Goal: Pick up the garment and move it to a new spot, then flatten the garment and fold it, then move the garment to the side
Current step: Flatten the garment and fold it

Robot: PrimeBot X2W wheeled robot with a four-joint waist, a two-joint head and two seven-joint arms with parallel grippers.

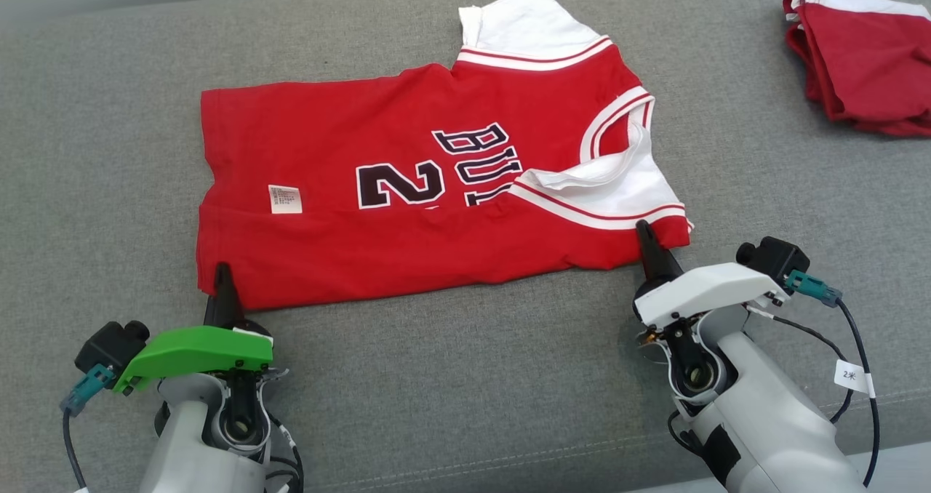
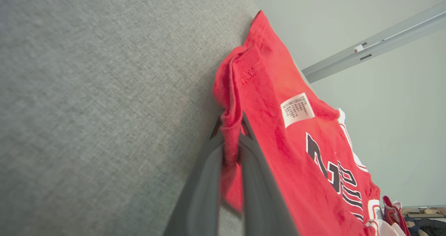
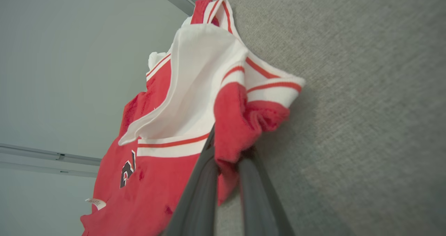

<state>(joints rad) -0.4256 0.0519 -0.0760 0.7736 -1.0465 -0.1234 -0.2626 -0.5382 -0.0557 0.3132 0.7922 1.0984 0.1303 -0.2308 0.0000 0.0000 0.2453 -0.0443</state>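
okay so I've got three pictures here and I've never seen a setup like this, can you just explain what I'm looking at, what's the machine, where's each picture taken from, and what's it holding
This is a two-armed robot folding laundry. The wide picture comes from a camera on its head, looking down at a grey fabric surface. The other two come from cameras on its wrists, looking along each gripper's two dark fingers.

On the surface lies a red jersey with white sleeves and a black number. At the far right sits a separate pile of red clothing.

The left gripper, under the green cover, has pinched the jersey's near bottom corner. The right gripper, under the white cover, has pinched the near edge by the sleeve. Both are shut on cloth, as the wrist pictures show.
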